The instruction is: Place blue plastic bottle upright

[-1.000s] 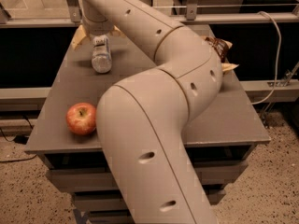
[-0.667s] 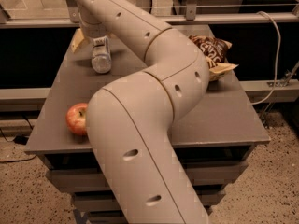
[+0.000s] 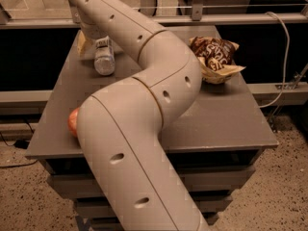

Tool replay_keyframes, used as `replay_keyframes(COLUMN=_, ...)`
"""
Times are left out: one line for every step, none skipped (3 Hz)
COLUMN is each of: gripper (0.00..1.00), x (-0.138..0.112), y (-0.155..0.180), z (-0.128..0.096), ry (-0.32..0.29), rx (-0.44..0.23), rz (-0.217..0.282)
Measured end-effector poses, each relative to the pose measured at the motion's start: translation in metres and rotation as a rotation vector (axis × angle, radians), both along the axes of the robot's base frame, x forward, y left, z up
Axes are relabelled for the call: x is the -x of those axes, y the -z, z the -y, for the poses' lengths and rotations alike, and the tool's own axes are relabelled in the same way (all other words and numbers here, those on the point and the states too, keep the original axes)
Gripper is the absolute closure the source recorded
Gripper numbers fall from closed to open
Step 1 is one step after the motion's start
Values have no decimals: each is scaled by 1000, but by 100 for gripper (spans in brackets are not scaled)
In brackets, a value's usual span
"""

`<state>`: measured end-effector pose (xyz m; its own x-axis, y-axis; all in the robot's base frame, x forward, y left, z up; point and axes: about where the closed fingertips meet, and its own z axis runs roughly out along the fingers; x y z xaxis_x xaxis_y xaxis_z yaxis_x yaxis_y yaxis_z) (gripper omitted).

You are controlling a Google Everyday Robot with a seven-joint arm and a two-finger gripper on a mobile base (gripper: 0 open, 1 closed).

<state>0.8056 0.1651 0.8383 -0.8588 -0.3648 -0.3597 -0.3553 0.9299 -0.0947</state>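
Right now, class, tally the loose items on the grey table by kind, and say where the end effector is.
Bottles: 1, the blue plastic bottle
Fruit: 1, the apple, mostly hidden by the arm
Snack bags: 1, the chip bag
Total: 3
A pale yellowish thing beside the bottle is too hidden to class.
The end effector is at the bottle's top.

I identify the site as a robot test area of lab or workshop type. Evidence: a grey work table (image 3: 226,124) with tiers below, a speckled floor (image 3: 288,186), metal rails (image 3: 240,18) behind and a loose cable (image 3: 284,57) at the right. The gripper (image 3: 92,32) is at the table's far left corner, by the blue plastic bottle (image 3: 104,59).
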Motion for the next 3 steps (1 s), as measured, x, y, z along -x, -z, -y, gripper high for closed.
replay_keyframes(gripper=38, x=-2, y=-1, z=-1, ry=5, rx=33, rz=5)
replay_keyframes(gripper=62, x=-3, y=-3, z=0, ry=6, rx=50, rz=12)
replay_keyframes(gripper=85, x=-6, y=-19, z=5, ry=-16, rx=58, rz=56)
